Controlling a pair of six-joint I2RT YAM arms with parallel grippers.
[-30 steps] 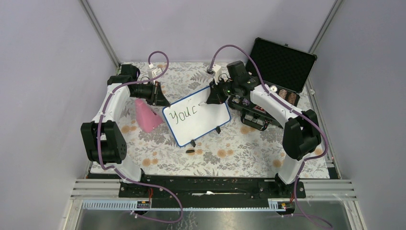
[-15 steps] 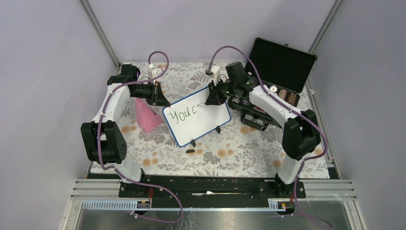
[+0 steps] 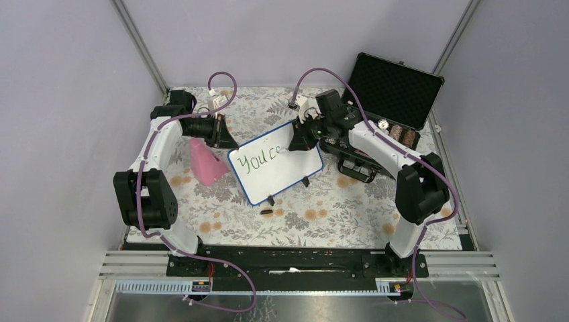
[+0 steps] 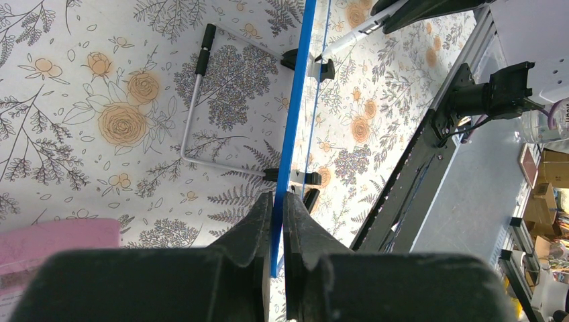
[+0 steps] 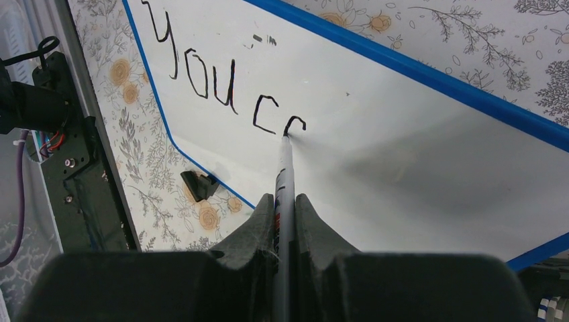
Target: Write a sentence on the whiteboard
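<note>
Right pincer (image 5: 285, 199) clenched around a marker (image 5: 286, 161), tip touching the whiteboard (image 5: 416, 154) at the lettering (image 5: 201, 80) end; left pincer (image 4: 278, 198) clamping its left edge.

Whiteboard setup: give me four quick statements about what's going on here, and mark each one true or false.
1. The right gripper holds a marker whose tip touches the whiteboard. True.
2. The left gripper is open and clear of the board. False: it is shut on the board's blue edge.
3. The sentence fills two lines. False: there is one line, "You c" plus a part-formed letter at the marker tip.
4. The black case at the far right of the table stands open. True.
</note>
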